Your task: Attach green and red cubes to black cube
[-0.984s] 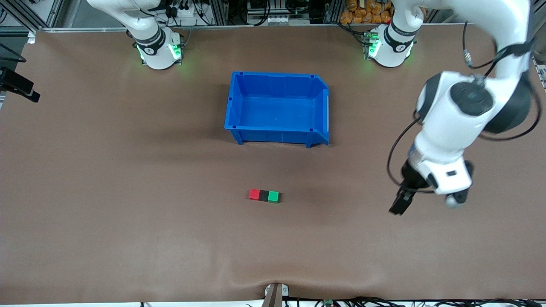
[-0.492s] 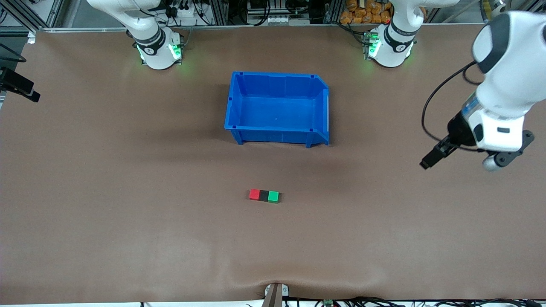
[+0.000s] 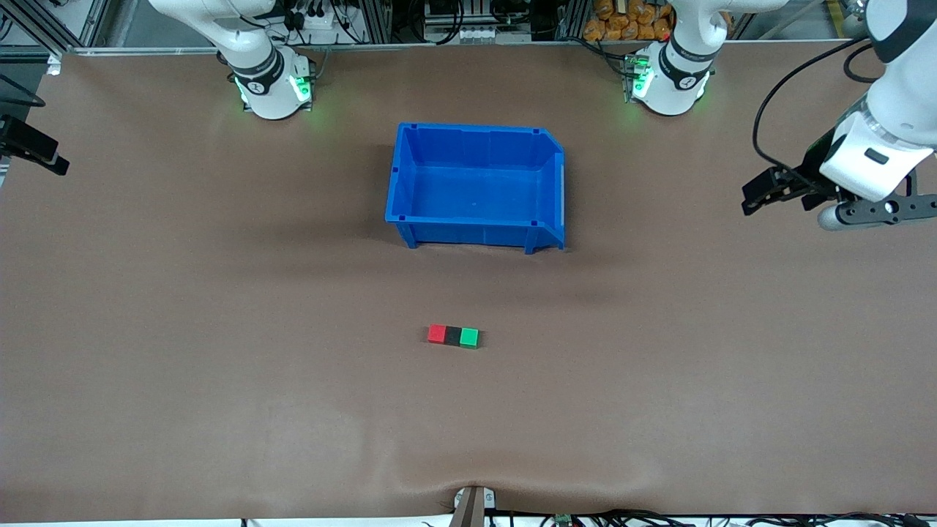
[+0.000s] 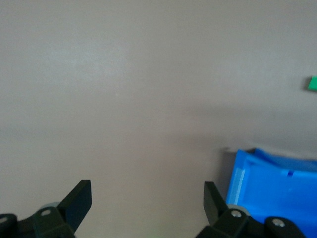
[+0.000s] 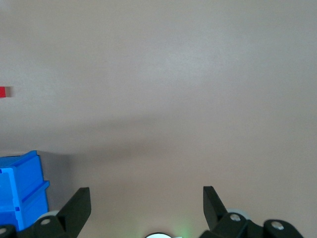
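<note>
The red cube (image 3: 437,334), black cube (image 3: 453,336) and green cube (image 3: 469,337) lie in one touching row on the brown table, black in the middle, nearer to the front camera than the blue bin (image 3: 476,183). My left gripper (image 3: 765,194) hangs open and empty over the table at the left arm's end, well away from the cubes. Its wrist view shows open fingers (image 4: 146,186), an edge of the green cube (image 4: 312,83) and a bin corner (image 4: 277,178). My right gripper (image 5: 146,189) is open and empty, at the left edge of the front view; its wrist view shows a sliver of the red cube (image 5: 3,91).
The blue bin stands empty between the two arm bases and also shows in the right wrist view (image 5: 20,183). My black right gripper sticks in at the table edge at the right arm's end. The brown mat is slightly wrinkled near the front edge (image 3: 468,483).
My left arm has risen and swung away from the cubes toward its own end of the table and its base. The cubes and the right arm have not moved.
</note>
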You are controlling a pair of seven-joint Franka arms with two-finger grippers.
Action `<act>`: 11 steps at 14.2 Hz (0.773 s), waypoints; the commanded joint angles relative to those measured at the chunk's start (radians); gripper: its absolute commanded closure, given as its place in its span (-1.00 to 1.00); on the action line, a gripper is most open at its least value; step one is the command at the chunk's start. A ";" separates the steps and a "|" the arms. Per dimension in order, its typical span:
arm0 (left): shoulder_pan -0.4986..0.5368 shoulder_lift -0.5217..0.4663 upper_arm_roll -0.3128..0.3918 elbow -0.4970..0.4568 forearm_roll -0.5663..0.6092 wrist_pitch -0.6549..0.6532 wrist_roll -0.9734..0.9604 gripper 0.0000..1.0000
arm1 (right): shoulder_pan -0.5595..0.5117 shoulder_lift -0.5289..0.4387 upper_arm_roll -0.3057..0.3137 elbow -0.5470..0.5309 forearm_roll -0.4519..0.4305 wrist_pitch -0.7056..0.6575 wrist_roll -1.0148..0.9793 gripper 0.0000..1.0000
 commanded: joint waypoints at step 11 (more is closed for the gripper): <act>0.024 0.014 -0.006 0.145 0.067 -0.143 0.256 -1.00 | 0.001 0.005 -0.001 0.013 -0.011 -0.013 -0.013 -1.00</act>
